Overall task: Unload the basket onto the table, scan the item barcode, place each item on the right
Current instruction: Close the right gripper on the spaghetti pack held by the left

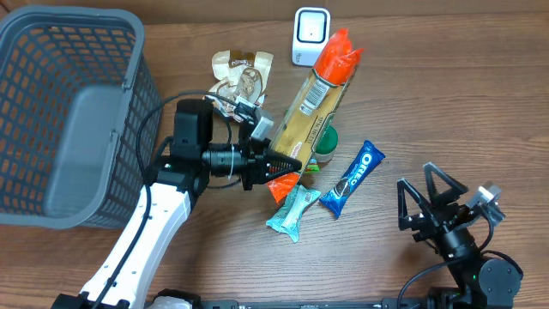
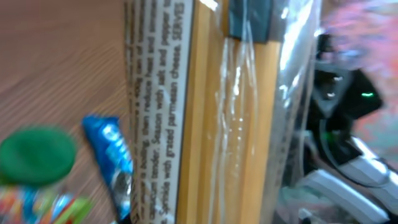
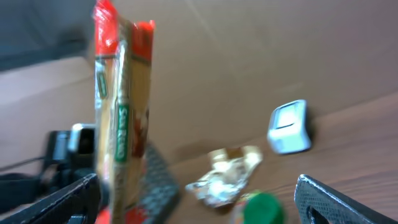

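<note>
A long pasta packet (image 1: 316, 103) with orange-red ends slants up over the table, its top end close to the white scanner (image 1: 310, 36) at the back. My left gripper (image 1: 279, 163) is shut on the packet's lower end. The left wrist view is filled by the pasta packet (image 2: 236, 124), showing printed text and yellow strands; I cannot make out a barcode. My right gripper (image 1: 415, 175) stands open near the front right, with nothing between its fingers. Its wrist view shows the pasta packet (image 3: 121, 106) upright at the left and the scanner (image 3: 289, 127) at the right.
A grey basket (image 1: 69, 112) fills the left side. A crumpled wrapper (image 1: 240, 73) lies behind the left arm. A green-lidded tub (image 1: 324, 148), a blue Oreo pack (image 1: 352, 178) and a teal packet (image 1: 292, 212) lie under and beside the pasta.
</note>
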### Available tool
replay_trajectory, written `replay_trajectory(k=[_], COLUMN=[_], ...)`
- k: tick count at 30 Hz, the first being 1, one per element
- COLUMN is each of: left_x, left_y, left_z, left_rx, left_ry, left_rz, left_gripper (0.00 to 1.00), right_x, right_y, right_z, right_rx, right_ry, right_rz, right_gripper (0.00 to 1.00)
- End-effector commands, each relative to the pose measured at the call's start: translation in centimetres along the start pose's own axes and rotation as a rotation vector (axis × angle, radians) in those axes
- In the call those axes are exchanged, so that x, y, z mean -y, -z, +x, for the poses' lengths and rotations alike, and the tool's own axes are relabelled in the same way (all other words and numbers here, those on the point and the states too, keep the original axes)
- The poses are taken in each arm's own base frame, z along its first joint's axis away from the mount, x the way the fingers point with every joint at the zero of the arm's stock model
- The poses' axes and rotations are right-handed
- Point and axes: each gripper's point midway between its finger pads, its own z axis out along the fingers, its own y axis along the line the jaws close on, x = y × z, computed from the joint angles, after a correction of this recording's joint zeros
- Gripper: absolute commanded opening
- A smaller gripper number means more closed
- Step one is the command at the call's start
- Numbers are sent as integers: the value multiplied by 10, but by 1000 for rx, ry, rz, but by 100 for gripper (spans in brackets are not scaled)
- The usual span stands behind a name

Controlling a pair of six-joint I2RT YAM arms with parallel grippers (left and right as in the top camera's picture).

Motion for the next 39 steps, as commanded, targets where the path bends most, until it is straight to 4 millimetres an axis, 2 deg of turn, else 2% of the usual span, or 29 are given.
replay_trajectory(k=[1, 5, 10, 13, 18, 22, 26, 30, 32, 37, 39], left_x=[50, 52, 55, 55, 57, 56, 48, 44, 47, 58, 60], left_y=[9, 9, 5, -5, -34, -47, -53, -57, -59, -67, -69], left_z=[-30, -34, -31, -26, -19, -22, -18, -16, -19, -28, -28], left_rx=[47, 53, 43, 23, -29, -41, -54, -67, -70, -61, -63], left_ry=[-119, -126, -132, -126, -90, -87, -40, 12, 14, 0, 10], left_rz=[200, 216, 275, 318, 402, 431, 431, 431, 439, 443, 444], left_gripper=[8, 8, 7, 7, 7, 5, 5, 5, 4, 4, 4], right_x=[-36, -62, -62, -66, -79, -76, -61, -49, -52, -77, -77], right_y=[2, 5, -5, -16, -42, -61, -79, -86, -87, -87, -90], right_z=[-2, -16, -12, -9, -20, -22, -18, -9, -6, 1, 6], right_rx=[-56, -35, -93, -173, -274, -341, -373, -394, -401, -402, -412], right_ry=[-152, -176, -197, -204, -162, -151, -170, -181, -167, -91, -87], right_rz=[-150, -266, -299, -333, -425, -466, -462, -462, -489, -590, -586], right_gripper=[100, 100, 100, 100, 100, 100, 100, 100, 100, 100, 100])
